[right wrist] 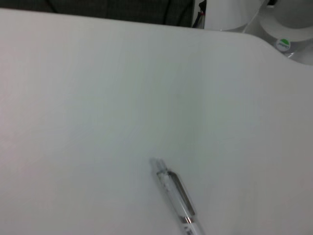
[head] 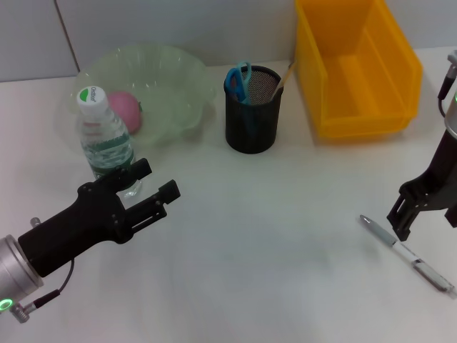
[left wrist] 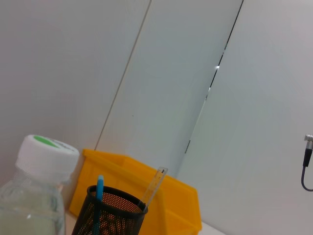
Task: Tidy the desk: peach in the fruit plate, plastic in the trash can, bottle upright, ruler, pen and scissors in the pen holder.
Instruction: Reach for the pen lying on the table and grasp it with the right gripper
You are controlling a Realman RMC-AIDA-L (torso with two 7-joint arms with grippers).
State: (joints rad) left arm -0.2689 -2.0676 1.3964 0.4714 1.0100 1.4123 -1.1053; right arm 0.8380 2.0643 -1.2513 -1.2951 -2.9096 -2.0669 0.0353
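On the white desk [head: 271, 250], item by item:

Bottle [head: 104, 136]: clear plastic, white cap with a green mark, standing upright at the left, just in front of the fruit plate.

Fruit plate [head: 178, 78]: pale green, wavy rim, at the back left. A pink peach [head: 127, 111] lies inside it, partly hidden behind the bottle.

Pen holder [head: 253, 111]: black mesh cup, back centre, between the plate and the bin. Blue-handled scissors [head: 238, 81] and a ruler [head: 282, 77] stand in it; the ruler leans toward the bin.

Bin [head: 357, 64]: yellow, open-topped, at the back right.

Pen [head: 407, 254]: silver and clear, lying flat near the front right, angled across the desk, outside the holder.

Left gripper [head: 151, 183]: black, low over the desk at the front left, just beside the bottle but not gripping it; fingers apart, nothing between them.

Right gripper [head: 401, 216]: black, hanging directly over the tip end of the pen; fingers spread, not holding the pen.
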